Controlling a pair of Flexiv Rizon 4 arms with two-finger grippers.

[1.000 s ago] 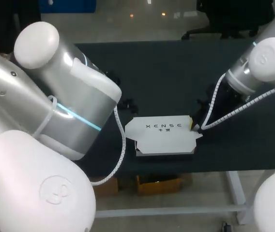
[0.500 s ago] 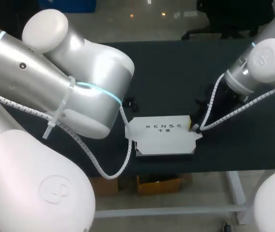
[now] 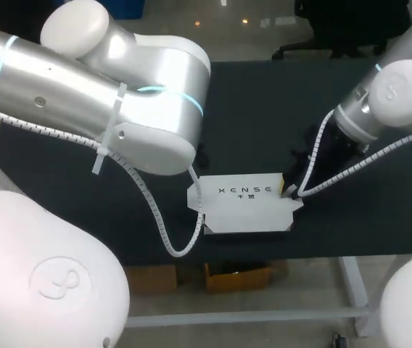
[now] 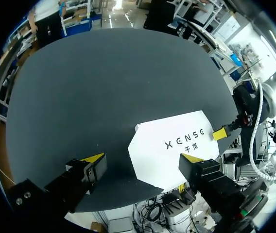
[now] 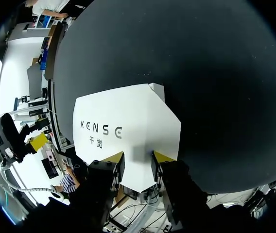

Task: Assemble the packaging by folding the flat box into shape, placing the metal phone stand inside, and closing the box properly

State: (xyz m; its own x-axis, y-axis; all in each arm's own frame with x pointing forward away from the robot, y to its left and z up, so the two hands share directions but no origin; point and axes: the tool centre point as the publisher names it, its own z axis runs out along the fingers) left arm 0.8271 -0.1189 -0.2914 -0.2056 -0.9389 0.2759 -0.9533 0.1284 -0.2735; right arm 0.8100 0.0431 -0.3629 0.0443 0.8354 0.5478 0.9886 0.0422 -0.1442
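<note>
- The white box (image 3: 244, 204) lies closed and flat-topped in the lower middle of the head view, on the black table (image 3: 264, 109). It is near the table's front edge, with a strip of bare surface between them.
- Behind the box the table runs bare towards the upper middle of the frame, and it is also bare on the lower right side.
- The left arm (image 3: 119, 94) fills the upper left of the head view and overhangs the table just beside the box's left end.
- The left gripper (image 4: 142, 158) has its fingers spread wide and holds nothing. One yellow tip is over bare table and the other is over the near edge of the box.
- The right arm (image 3: 394, 94) comes in from the upper right, and the right gripper (image 3: 288, 190) is at the box's right end.
- In the right wrist view, the right gripper (image 5: 138, 156) has its fingers parted by a narrow gap with the white lid showing in it. The tips sit at the lid's end edge, and no grip from two sides shows.
- The lid carries two lines of dark print, a larger line above a smaller one, midway along the top face but nearer its back edge.
</note>
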